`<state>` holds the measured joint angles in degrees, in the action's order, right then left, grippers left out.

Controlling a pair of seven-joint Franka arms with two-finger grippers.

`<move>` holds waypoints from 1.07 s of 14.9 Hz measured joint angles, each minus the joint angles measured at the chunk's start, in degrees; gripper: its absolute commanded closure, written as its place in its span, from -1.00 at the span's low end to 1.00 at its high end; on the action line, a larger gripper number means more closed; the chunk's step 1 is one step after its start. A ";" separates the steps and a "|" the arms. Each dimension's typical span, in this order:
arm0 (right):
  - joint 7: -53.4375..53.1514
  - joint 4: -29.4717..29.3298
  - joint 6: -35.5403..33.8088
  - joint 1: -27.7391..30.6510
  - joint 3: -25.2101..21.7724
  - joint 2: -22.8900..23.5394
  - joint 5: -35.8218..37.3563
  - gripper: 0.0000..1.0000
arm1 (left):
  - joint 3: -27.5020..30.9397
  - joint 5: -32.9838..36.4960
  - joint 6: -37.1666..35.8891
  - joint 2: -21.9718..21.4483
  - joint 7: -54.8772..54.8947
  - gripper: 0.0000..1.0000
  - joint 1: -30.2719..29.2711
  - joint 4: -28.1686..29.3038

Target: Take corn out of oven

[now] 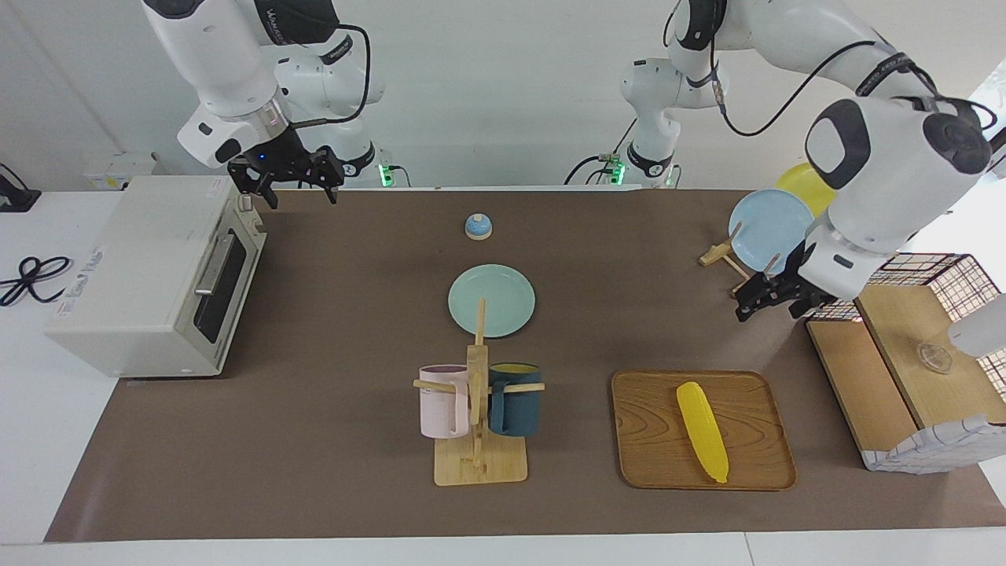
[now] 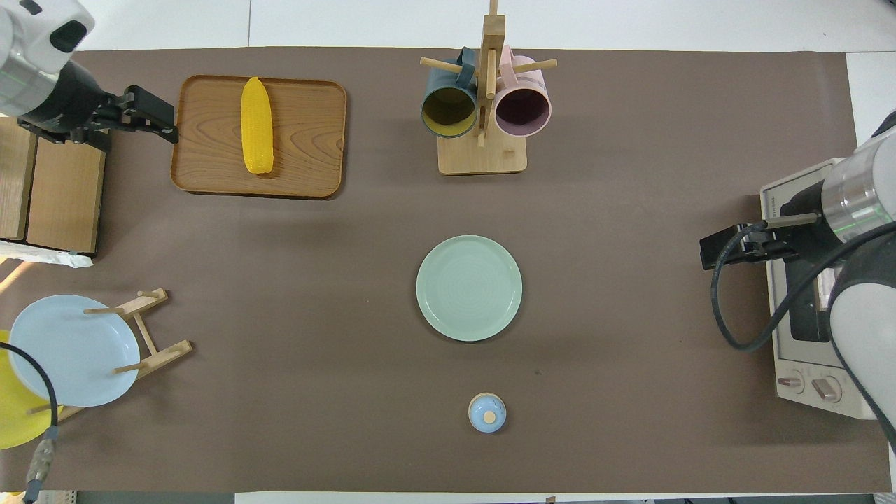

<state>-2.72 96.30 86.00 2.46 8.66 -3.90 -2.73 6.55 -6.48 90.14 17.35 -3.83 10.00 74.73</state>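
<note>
The corn (image 1: 702, 431) (image 2: 257, 126), a yellow cob, lies on a wooden tray (image 1: 652, 440) (image 2: 308, 140) toward the left arm's end of the table, farther from the robots than the plate rack. The off-white oven (image 1: 149, 275) (image 2: 805, 364) stands at the right arm's end with its dark glass door closed. My right gripper (image 1: 299, 195) (image 2: 707, 255) hangs open and empty over the mat in front of the middle of the oven's door. My left gripper (image 1: 766, 310) (image 2: 164, 115) is open and empty, raised over the mat between the tray and the wooden box.
A mug rack (image 1: 479, 440) with a pink and a dark blue mug stands beside the tray. A green plate (image 1: 491, 300) and a small blue bell (image 1: 479, 226) lie mid-table. A plate rack (image 1: 770, 224) holds blue and yellow plates. A wooden box with checked cloth (image 1: 912, 369) sits at the left arm's end.
</note>
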 measured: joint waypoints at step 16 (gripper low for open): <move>0.00 -0.07 0.05 -0.71 -2.11 0.00 0.09 -1.00 | -3.27 3.21 -0.89 -18.87 1.36 -1.00 -3.52 20.71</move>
<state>-2.72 96.23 86.04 1.74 6.55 -3.89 -2.65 3.28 -3.27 89.25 -1.52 -2.47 6.48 95.44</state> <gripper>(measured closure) 0.000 0.000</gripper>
